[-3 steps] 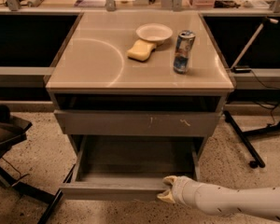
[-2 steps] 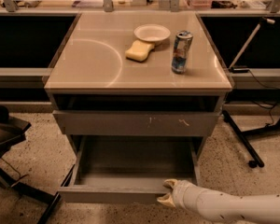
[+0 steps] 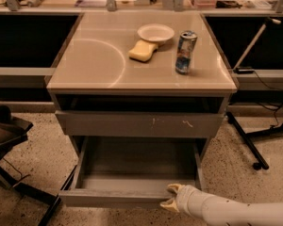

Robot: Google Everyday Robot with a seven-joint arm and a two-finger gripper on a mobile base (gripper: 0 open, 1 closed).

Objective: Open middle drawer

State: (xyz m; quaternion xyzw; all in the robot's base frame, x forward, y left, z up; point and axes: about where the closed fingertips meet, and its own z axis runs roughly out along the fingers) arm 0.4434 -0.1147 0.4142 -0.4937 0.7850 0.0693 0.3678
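On table [image 3: 85, 74]: bowl [image 3: 155, 33] at back, sponge [image 3: 142, 51] touching its front-left, can [image 3: 185, 52] to the right. Below, middle drawer [image 3: 127, 197] stands out under the upper drawer front [image 3: 132, 124]. Hand [image 3: 171, 196] clamps its front, right end.

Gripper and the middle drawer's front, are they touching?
Touching. The camera view shows the gripper low right, its fingertips straddling the front of the middle drawer, no gap visible.

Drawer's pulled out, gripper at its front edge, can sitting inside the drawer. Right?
Not quite. The can stands on the tabletop, next to the bowl, not inside the drawer. The camera view shows this. The rest holds: the drawer is pulled out and the gripper is at its front edge.
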